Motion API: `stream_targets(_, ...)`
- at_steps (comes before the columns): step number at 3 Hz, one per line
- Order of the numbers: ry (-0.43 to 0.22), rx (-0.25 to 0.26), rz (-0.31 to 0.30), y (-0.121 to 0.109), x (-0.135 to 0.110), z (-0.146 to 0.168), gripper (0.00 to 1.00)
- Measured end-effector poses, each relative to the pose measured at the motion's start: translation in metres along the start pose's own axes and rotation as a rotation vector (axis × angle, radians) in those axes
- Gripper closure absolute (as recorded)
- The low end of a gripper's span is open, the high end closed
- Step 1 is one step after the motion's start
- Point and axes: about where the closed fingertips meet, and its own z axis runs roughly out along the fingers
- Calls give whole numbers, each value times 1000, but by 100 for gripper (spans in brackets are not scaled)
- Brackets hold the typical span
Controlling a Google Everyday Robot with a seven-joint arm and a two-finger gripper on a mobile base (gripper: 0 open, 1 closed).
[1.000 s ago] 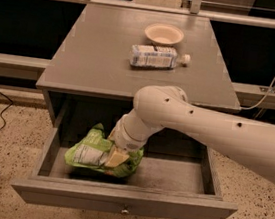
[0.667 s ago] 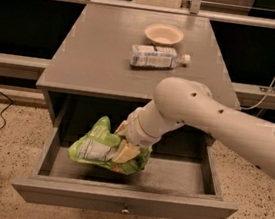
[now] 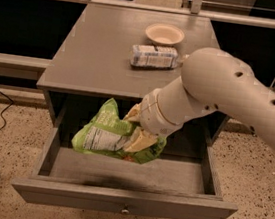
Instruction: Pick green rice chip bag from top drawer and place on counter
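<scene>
Camera view: the gripper (image 3: 135, 130) is closed tight on the crumpled green rice chip bag (image 3: 101, 133), held over the open top drawer (image 3: 125, 200), apparently clear of its floor, below the counter (image 3: 100, 51).

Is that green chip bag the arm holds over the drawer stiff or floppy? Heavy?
Probably floppy: the green rice chip bag is crumpled and buckles around the gripper pinching it above the top drawer. Likely light, hanging from one pinch. Its smooth foil might slip.
</scene>
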Motion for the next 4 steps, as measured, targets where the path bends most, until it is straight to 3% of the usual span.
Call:
stream_targets(1, 86, 44, -88, -26, -23, -40, 100)
stream_targets(2, 120, 50, -141, -67, -41, -61, 100)
stream_targets(3, 145, 34, -145, -118, -82, -68, 100)
stream_targets(4, 147, 34, -143, -117, -81, -68, 100)
